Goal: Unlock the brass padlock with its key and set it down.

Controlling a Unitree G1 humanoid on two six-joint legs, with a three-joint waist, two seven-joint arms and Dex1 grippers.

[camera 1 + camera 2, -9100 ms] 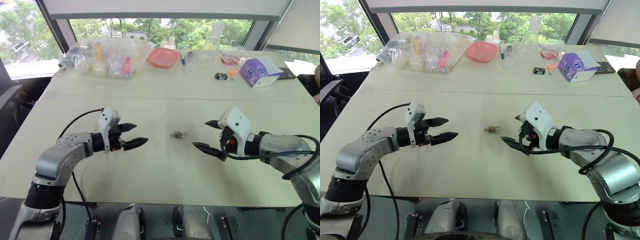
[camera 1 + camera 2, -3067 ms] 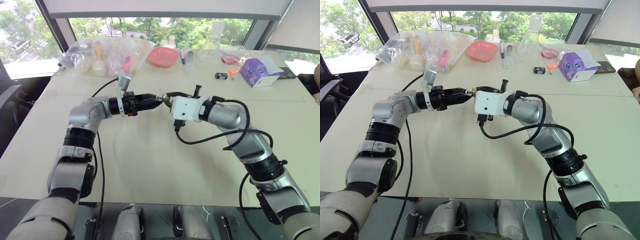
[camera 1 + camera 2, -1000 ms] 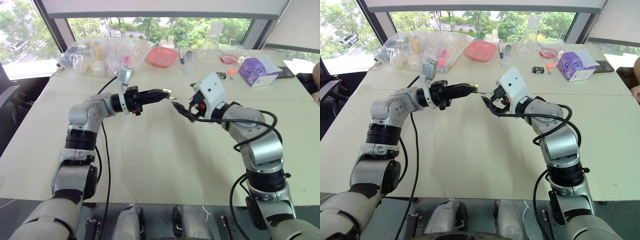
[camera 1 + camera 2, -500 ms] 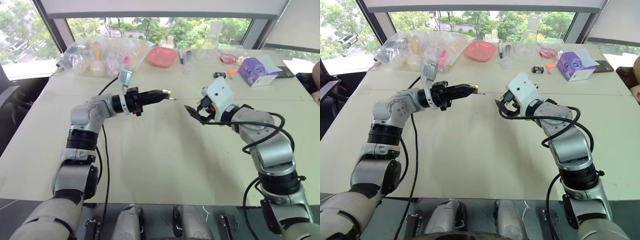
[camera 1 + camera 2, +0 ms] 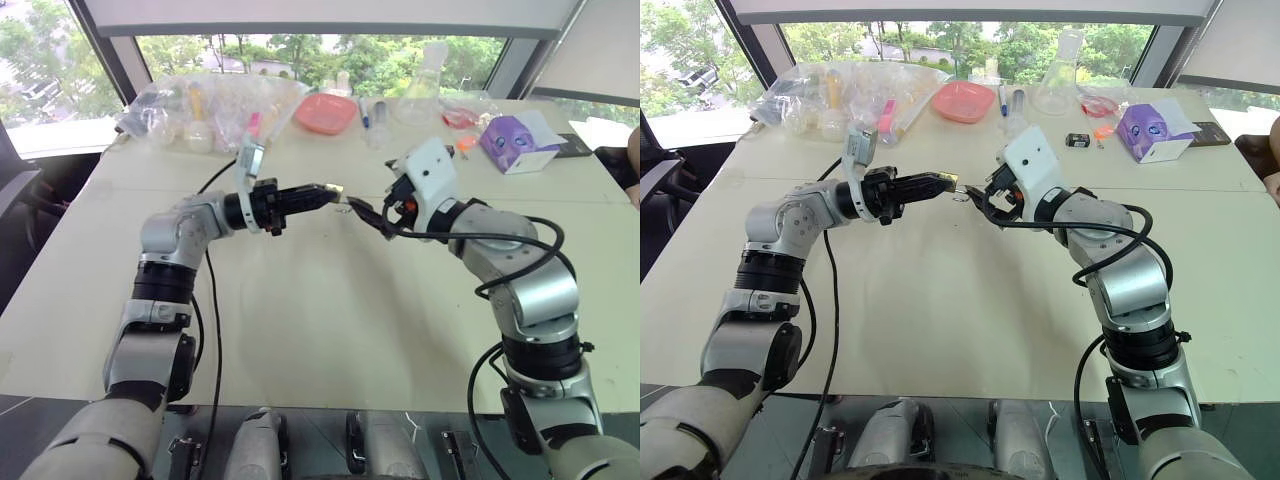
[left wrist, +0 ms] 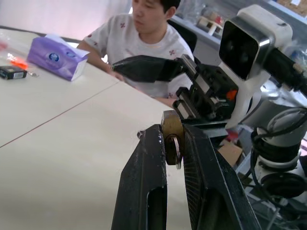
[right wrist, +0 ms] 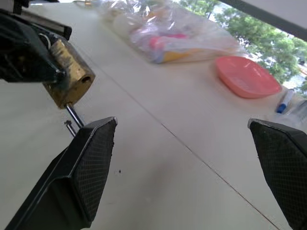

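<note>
Both arms are raised above the middle of the pale bench, gripper tips facing each other. The left gripper points toward the robot's right, its two black fingers pressed onto the brass padlock, which is pinched at the fingertips and held in the air, clear of the bench surface. In the right wrist view a thin silvery pin projects from the padlock's end, just beside the right gripper's near finger; whether they touch cannot be told. The right gripper stands spread wide and empty, its tips just beside the padlock.

Beneath and in front of the two grippers the bench surface lies bare, with a seam line crossing it behind them. Objects are confined to the far edge under the window: a clear plastic bag of items at far left, a pink tray near centre, a glass flask, a small black box and a purple tissue box toward far right, all well apart from the arms. In the left wrist view a person in a patterned white shirt sits beyond the bench's edge.
</note>
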